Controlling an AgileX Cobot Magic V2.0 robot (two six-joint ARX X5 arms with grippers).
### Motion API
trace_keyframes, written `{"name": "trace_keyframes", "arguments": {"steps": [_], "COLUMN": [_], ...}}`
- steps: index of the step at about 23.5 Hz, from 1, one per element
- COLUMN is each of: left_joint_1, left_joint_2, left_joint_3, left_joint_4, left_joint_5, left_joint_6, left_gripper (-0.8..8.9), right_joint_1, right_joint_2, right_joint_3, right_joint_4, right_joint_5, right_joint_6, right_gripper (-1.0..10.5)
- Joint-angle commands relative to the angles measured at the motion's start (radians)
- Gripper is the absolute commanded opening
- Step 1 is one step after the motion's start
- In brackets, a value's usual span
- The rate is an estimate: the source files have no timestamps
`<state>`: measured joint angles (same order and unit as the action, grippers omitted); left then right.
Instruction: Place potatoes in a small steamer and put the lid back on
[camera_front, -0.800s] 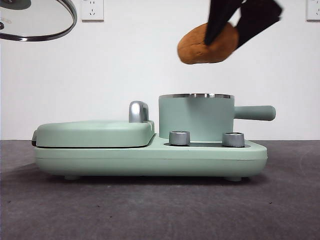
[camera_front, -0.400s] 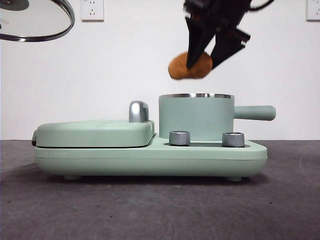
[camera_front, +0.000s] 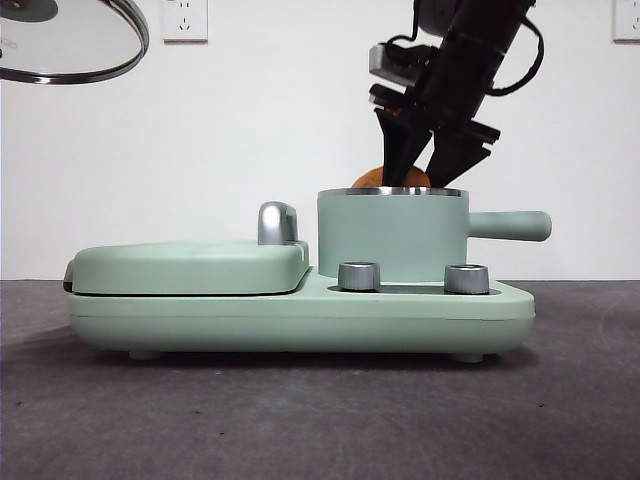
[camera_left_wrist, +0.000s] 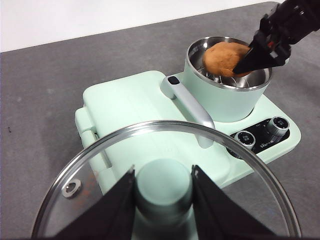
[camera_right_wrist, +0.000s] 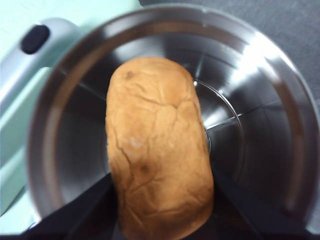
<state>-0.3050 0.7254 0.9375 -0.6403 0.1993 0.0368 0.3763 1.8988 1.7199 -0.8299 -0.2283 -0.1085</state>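
The orange-brown potato (camera_right_wrist: 157, 150) hangs partly inside the steel mouth of the small mint-green steamer (camera_front: 392, 240), its top just showing above the rim (camera_front: 372, 179). My right gripper (camera_front: 425, 172) comes down from above and is shut on the potato (camera_left_wrist: 225, 56), its jaws either side of it (camera_right_wrist: 162, 205). The steamer's steel inner wall (camera_right_wrist: 260, 125) surrounds the potato. The clear glass lid (camera_left_wrist: 100, 170) is held high, up and to the left of the appliance (camera_front: 70, 45). My left gripper (camera_left_wrist: 164, 197) is shut on the lid's green knob.
The steamer (camera_left_wrist: 225, 100) stands on a mint-green appliance base (camera_front: 300, 320) with two steel dials (camera_front: 359, 276) in front. A flat griddle cover (camera_front: 190, 265) with a steel handle (camera_front: 277, 222) lies to its left. The pot's side handle (camera_front: 510, 225) sticks out right.
My right gripper has carried the potato leftward and down, from high above the pot into its mouth. The lid stays held at the upper left.
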Motion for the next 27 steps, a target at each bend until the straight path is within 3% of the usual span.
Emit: {"name": "trace_keyframes", "arguments": {"steps": [1,7,10,14,23,27], "left_joint_1": [-0.002,-0.002,-0.002,-0.002,-0.002,-0.002], "left_joint_2": [0.001,0.001,0.001,0.001,0.001,0.001], "left_joint_3": [0.015,0.015,0.015,0.015,0.015,0.015], "left_joint_4": [0.034,0.034,0.034,0.034,0.032,0.033], "left_joint_5": [-0.002,-0.002,-0.002,-0.002,-0.001,-0.001], "left_joint_6": [0.008,0.008,0.008,0.008,0.009,0.015], "left_gripper": [0.09,0.10,0.09,0.09,0.09,0.10], "right_joint_1": [0.005,0.006,0.006,0.006,0.007,0.006], "right_joint_2": [0.046,0.075,0.075,0.044,-0.270,-0.429], "right_joint_3": [0.027,0.027,0.027,0.031,0.021,-0.072], "right_joint_4": [0.015,0.018,0.023,0.030,-0.079,-0.058], "right_joint_5": [0.002,0.031,0.021,0.019,0.011,0.023], "right_joint_6": [-0.015,-0.032,-0.034,-0.034,-0.020,-0.020], "right_gripper": [2.1,2.2,3.2,3.3,3.3,3.3]}}
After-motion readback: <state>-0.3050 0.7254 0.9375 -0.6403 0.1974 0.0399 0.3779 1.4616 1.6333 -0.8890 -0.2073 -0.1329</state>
